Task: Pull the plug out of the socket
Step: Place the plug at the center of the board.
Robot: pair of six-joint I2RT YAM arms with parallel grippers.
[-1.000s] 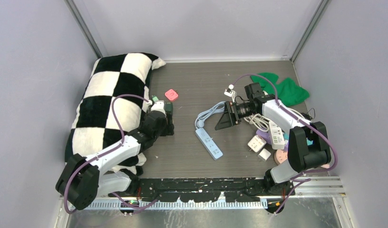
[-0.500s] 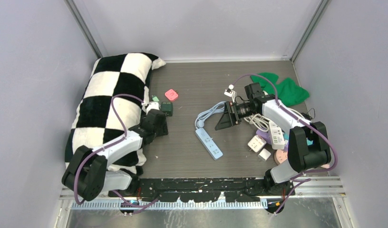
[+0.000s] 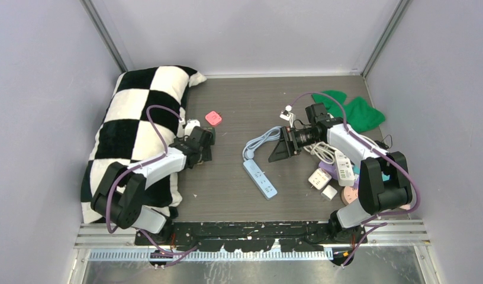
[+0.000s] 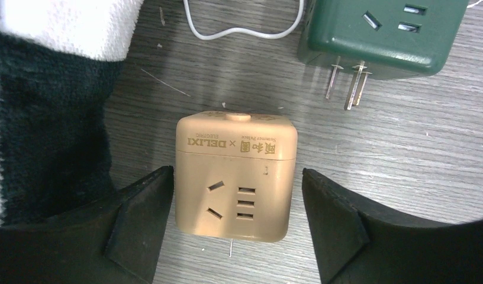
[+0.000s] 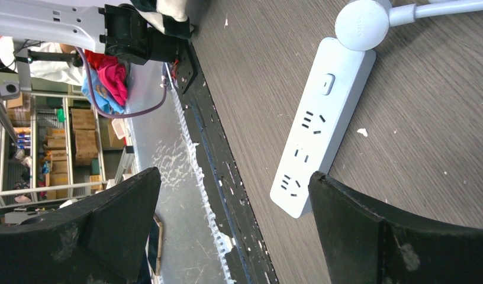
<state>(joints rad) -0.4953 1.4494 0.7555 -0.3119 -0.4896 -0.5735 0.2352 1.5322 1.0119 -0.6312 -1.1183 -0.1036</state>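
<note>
In the left wrist view a beige cube socket [image 4: 235,177] lies on the table, its slotted face up. My left gripper [image 4: 235,198] straddles it, open, with a thin gap on each side. A dark green cube plug [image 4: 384,35] lies apart at the upper right, its metal prongs [image 4: 348,86] bare and pointing at the beige cube. From above, the left gripper [image 3: 202,144] sits beside the pillow. My right gripper [image 3: 280,151] hangs open and empty over the table's middle, above a pale power strip [image 5: 313,142].
A black-and-white checked pillow [image 3: 138,118] fills the left side. A pink adapter [image 3: 213,118] lies behind the left gripper. The power strip [image 3: 260,178] and its cord lie in the middle. Several adapters [image 3: 334,171] and a green cloth [image 3: 351,109] crowd the right side.
The left arm's elbow has swung rightward and its jaws have widened, letting go of the beige cube. The right arm has not moved.
</note>
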